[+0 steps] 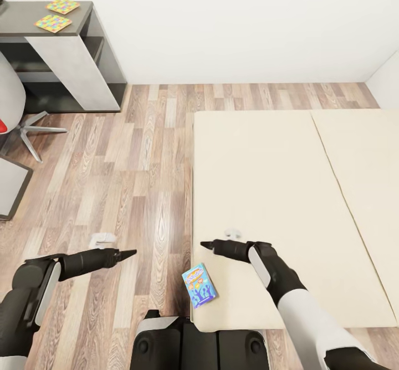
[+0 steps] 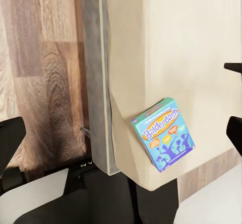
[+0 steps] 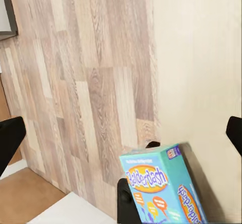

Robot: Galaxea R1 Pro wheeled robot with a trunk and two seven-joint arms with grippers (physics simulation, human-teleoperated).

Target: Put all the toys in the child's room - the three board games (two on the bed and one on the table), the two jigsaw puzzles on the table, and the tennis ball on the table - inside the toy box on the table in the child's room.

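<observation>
A small blue board game (image 1: 199, 285) lies flat on the near left corner of the bed (image 1: 277, 181), a cream mattress. The same box shows in the left wrist view (image 2: 164, 133) and, closer, in the right wrist view (image 3: 161, 191). My left gripper (image 1: 131, 254) hovers open over the floor to the left of it. My right gripper (image 1: 205, 244) hangs open above the mattress edge, just beyond the box. Neither touches it. Two jigsaw puzzles (image 1: 62, 6) (image 1: 53, 23) lie on the table's dark corner section (image 1: 22, 20) at the far left. The toy box and tennis ball are out of view.
An office chair with a white star base (image 1: 34, 130) stands by the desk at the left. Wood floor (image 1: 138, 165) runs between desk and bed. A white wall (image 1: 233, 26) closes the far side. My own base (image 1: 199, 342) sits against the bed's near corner.
</observation>
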